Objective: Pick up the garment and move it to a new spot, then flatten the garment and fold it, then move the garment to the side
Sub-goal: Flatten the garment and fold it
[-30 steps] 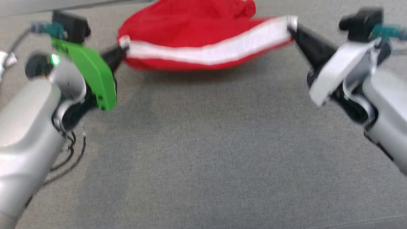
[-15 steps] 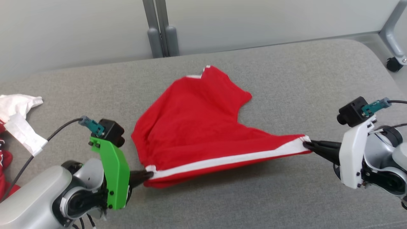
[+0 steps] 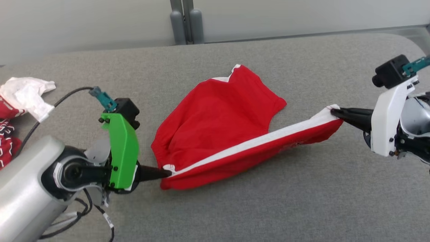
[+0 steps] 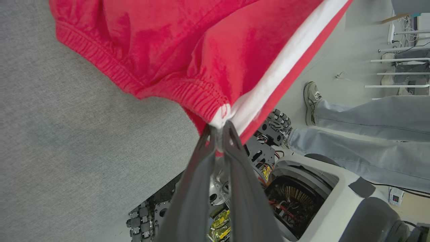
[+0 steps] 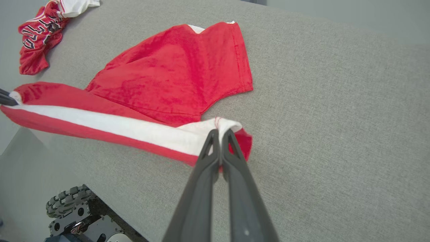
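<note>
Head view, please: whereabouts of the red fabric garment with the white side stripe [image 3: 218,114]?

Midway across the grey woven upholstered surface [image 3: 235,208]. Far part flat on it; near, striped edge raised off it and pulled into a straight line from lower left to upper right.

And holding that edge?

At one end, left gripper [image 3: 167,173], dark fingers pressed together on the corner of the gathered waistband where the stripe starts. At the other end, right gripper [image 3: 333,111], likewise pinched tight on the white corner of the hem.

Confirmed from the wrists?

Yes. Left wrist view: fingertips nipping the white stripe right beside the elastic red waistband, cloth fanning away above. Right wrist view: fingertips clamped on the folded white corner, stripe running off to the left, rest of the cloth flat beyond.

Anything else around?

Heap of crumpled red-and-white printed clothing [image 3: 28,95] at the surface's far left edge, well apart from the garment. In the left wrist view, off the surface, a person's leg in pale blue jeans [image 4: 369,117] and a grey-white sneaker [image 4: 310,99] on the floor.
</note>
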### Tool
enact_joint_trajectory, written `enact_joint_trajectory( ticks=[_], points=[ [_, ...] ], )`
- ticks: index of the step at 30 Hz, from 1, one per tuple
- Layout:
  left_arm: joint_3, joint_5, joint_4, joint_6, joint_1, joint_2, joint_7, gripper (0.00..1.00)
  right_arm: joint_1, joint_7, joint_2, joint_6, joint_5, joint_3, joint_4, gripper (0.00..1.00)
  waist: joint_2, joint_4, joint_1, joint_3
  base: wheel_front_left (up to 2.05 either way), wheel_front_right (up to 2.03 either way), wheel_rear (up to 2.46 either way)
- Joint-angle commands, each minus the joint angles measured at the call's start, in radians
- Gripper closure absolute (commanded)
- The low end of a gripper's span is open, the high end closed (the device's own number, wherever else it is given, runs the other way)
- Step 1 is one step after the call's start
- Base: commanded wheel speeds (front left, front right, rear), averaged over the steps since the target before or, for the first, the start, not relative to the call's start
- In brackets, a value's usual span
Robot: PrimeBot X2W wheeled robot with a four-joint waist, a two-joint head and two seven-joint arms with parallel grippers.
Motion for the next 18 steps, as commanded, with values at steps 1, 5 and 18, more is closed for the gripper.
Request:
enact_joint_trajectory(
  ticks=[1,5,18],
  points=[
    [0.006,-0.009,0.019,0.0,-0.039,-0.006,0.024,1.0,-0.033,0.027,0.016,0.0,-0.017,-0.011,0.02,1.0,0.0,0.074,0.0001,0.084,0.0,0.0,0.0],
    [0.024,-0.034,0.089,0.004,-0.126,-0.052,0.076,1.0,-0.137,0.106,0.069,0.0,-0.039,-0.054,0.09,1.0,0.0,0.118,0.0001,0.157,0.0,0.0,0.0],
    [0.088,-0.055,0.322,-0.009,-0.34,-0.187,0.098,1.0,-0.46,0.219,0.244,0.0,-0.153,-0.091,0.369,1.0,0.0,0.193,0.0001,0.343,0.0,0.0,0.0]
  ],
)
